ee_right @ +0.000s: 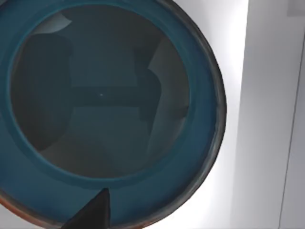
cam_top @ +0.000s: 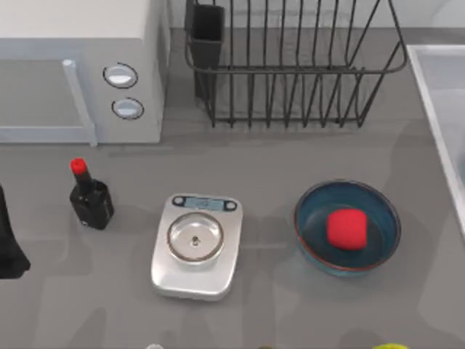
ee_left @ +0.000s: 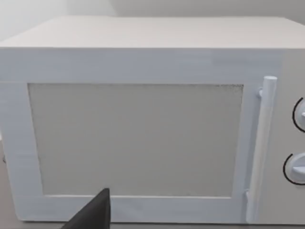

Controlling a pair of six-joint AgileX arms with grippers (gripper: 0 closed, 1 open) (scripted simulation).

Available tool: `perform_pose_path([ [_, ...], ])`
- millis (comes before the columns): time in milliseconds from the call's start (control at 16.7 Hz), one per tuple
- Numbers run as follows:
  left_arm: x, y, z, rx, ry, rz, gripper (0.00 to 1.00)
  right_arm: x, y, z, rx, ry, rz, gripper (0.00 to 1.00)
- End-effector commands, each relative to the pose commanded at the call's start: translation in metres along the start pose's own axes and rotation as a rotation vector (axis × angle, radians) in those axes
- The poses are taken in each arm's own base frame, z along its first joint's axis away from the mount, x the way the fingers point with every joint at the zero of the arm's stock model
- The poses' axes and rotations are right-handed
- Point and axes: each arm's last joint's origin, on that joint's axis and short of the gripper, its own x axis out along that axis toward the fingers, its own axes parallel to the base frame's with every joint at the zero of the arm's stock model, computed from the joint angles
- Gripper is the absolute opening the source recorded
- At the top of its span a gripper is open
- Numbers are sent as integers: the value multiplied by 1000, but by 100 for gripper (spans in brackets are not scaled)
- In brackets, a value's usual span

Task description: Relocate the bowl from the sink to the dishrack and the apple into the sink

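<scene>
From above, the grey surface (cam_top: 276, 153) carries the black wire dishrack (cam_top: 290, 73) at the back, its dark cutlery cup at the left corner. The pale sink (cam_top: 443, 102) runs along the right edge. A teal bowl (cam_top: 312, 233) sits upright on the surface right of centre, near the sink but outside it, with the red apple (cam_top: 346, 229) resting inside it. Left of it stand a silver kitchen scale (cam_top: 196, 246), a red-capped black bottle (cam_top: 90, 196) and the white microwave (cam_top: 80, 73) at the back left. A dark part of the left arm (cam_top: 9, 243) shows at the left edge.

The left wrist view faces the microwave door and its handle (ee_left: 259, 148); a dark fingertip (ee_left: 95, 212) juts in, and whether that gripper is open or closed cannot be told.

The right wrist view looks straight down into a second teal bowl (ee_right: 200, 143), lying upright in the sink's pale basin (ee_right: 267, 119). A dark fingertip (ee_right: 95, 212) hangs over its rim; the gripper's opening cannot be told.
</scene>
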Motion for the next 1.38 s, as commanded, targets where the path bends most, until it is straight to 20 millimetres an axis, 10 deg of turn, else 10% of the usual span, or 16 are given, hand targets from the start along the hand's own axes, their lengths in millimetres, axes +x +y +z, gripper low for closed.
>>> perform_pose_path([
  [300,0,0,0,0,0,0,100,8,2,1,-1,3,1,100],
  [720,0,0,0,0,0,0,100,94,0,1,0,-4,-1,100],
  [1020,0,0,0,0,0,0,100,100,0,0,0,0,0,100],
  [1380,0,0,0,0,0,0,100,100,0,0,0,0,0,55],
])
